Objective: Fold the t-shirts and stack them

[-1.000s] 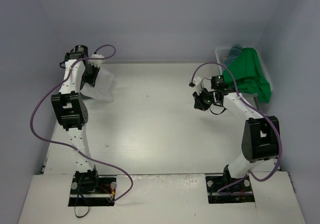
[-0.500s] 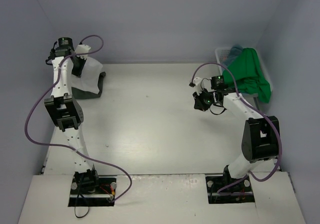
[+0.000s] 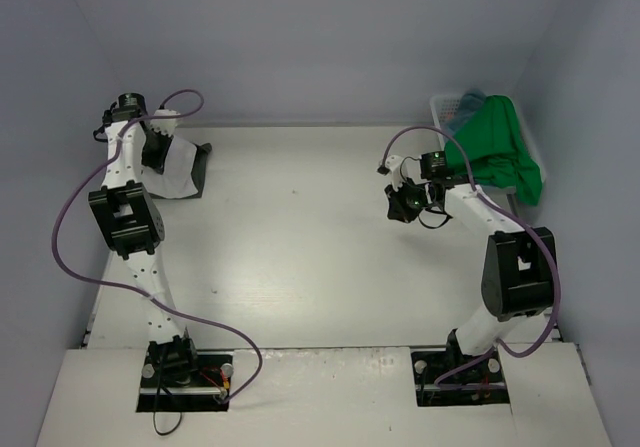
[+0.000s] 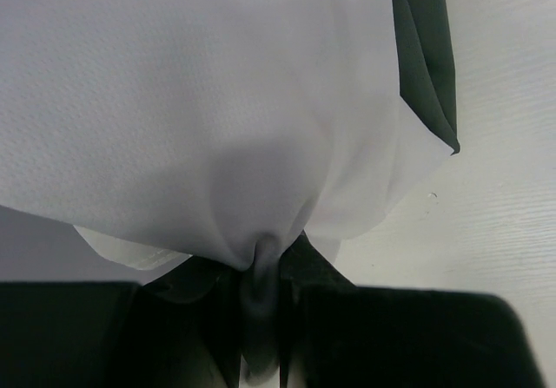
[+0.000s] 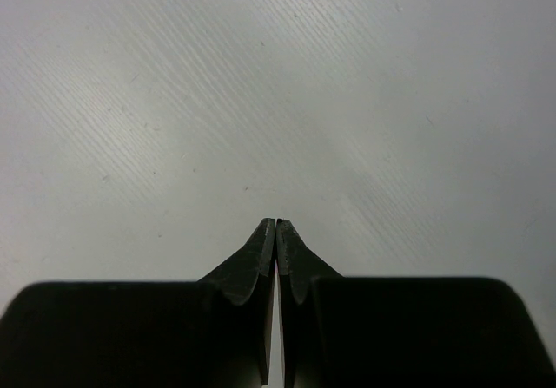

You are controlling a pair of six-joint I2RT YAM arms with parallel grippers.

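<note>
The only container here is the white plastic lattice basket (image 3: 438,109), sitting at the far right edge of the white table (image 3: 300,227). A bright green cloth t-shirt (image 3: 498,149) is dumped in it and spills well over the near and right sides of the rim, hiding most of the basket. At the back of the basket a bit of dull teal-blue cloth t-shirt (image 3: 471,97) pokes out. It's mostly buried, so I can't really tell how it lies.

Over in the far left corner, the left gripper (image 4: 263,271) is pinching a bunch of the soft white cloth t-shirt (image 4: 191,101). In the wrist view the fabric is gathered into a tight pucker right between the jaws, and the rest of the shirt fans out away from the claw. Under it is the dark grey-green cloth t-shirt (image 4: 424,49), lying on the table with its edge sticking out past the right side of the white one. From above, the white shirt drapes from the claw down onto the dark one, touching it.

The right gripper (image 5: 276,232) has its jaws pressed fully together with nothing between them, over bare tabletop. It's to the left of the basket, near it but clear of the green shirt.
</note>
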